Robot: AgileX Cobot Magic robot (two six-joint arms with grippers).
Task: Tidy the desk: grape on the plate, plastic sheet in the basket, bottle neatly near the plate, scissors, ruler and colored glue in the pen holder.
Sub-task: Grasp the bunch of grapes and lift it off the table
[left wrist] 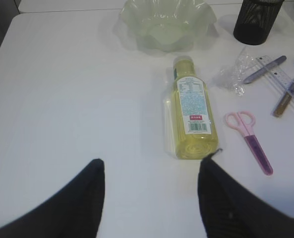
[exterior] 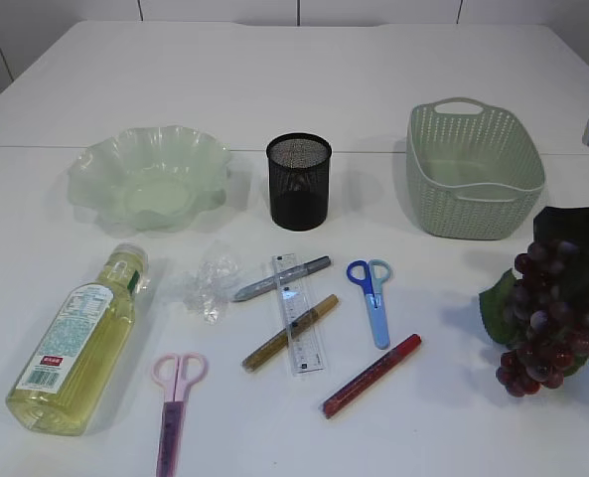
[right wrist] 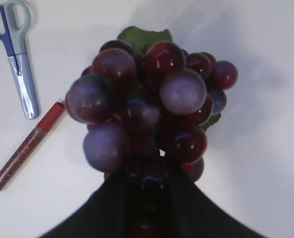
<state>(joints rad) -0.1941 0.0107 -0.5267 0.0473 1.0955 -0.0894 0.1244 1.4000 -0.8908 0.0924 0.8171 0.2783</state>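
**At the right edge of the desk: grapes up in the air**

At the far right of the exterior view the grape bunch (exterior: 550,313) hangs off the table, long axis roughly vertical, tip pointing down, leaf (exterior: 498,308) sticking out to the left. The right gripper (right wrist: 147,178) is clenched on the bunch's stem end; you only really see that in the right wrist view, where the dark fingers (right wrist: 112,198) pinch in around the lowest berries. The exterior view barely shows that arm at all.

Left of the bunch in the wrist shot: blue scissors (right wrist: 15,54) and the red glue stick (right wrist: 27,147) lying flat.

The left gripper (left wrist: 151,193) hovers with jaws spread apart, holding nothing, just short of the bottle (left wrist: 190,108), which lies on its side with the cap toward the plate (left wrist: 137,22).

The pen holder (exterior: 298,181) and basket (exterior: 473,174) stand at the back.
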